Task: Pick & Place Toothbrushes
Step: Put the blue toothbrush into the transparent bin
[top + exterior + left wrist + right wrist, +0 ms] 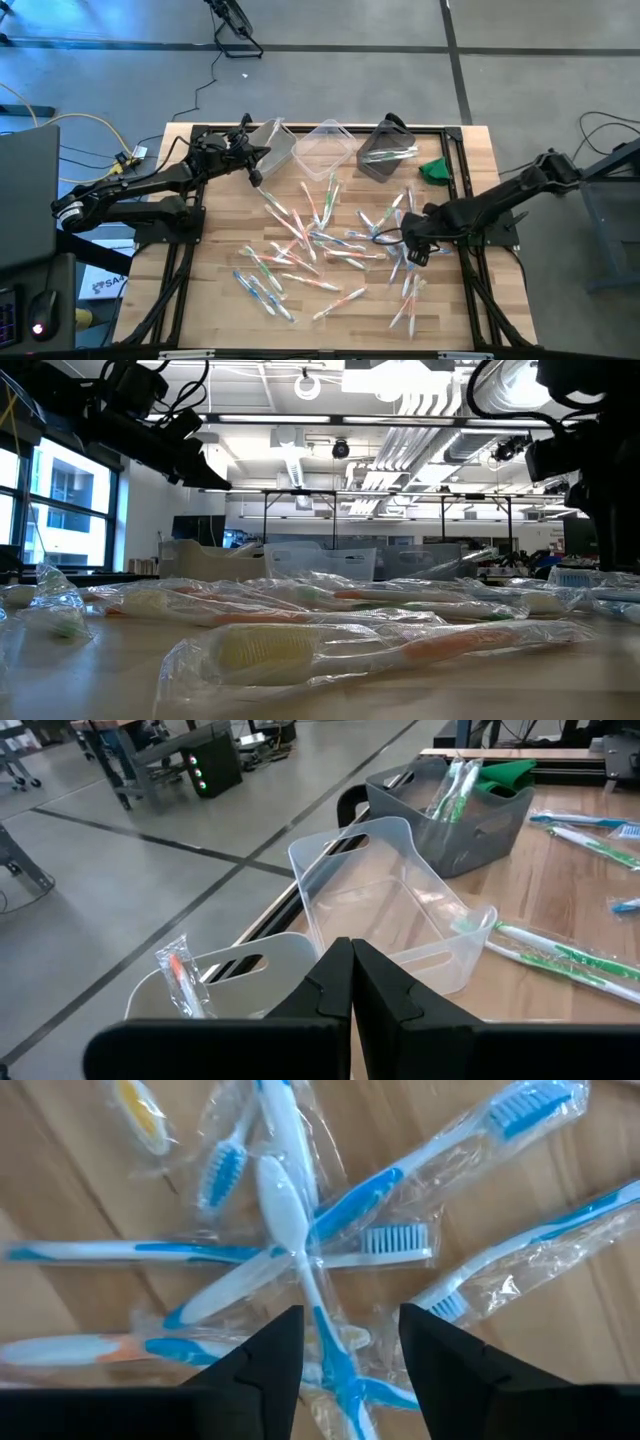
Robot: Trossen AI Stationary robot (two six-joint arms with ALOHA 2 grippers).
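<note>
Many toothbrushes (320, 245) in clear wrappers lie scattered flat on the wooden table (220, 300), with blue, green or orange handles. My right gripper (350, 1350) hangs open over a crossed heap of blue ones (300, 1240), fingers pointing down. One blue handle (328, 1348) runs under the gap between its fingers, apart from them. My left gripper (350, 990) is shut and empty, held above the near rim of the white bin (250, 965). A wrapped orange toothbrush (178, 978) stands leaning inside that bin.
Three bins stand in a row at the table's far edge: the white one (272, 145), a clear one (325, 148) and a grey one (385, 150) holding green toothbrushes (455, 785). A small green object (435, 170) lies to the right of the grey bin.
</note>
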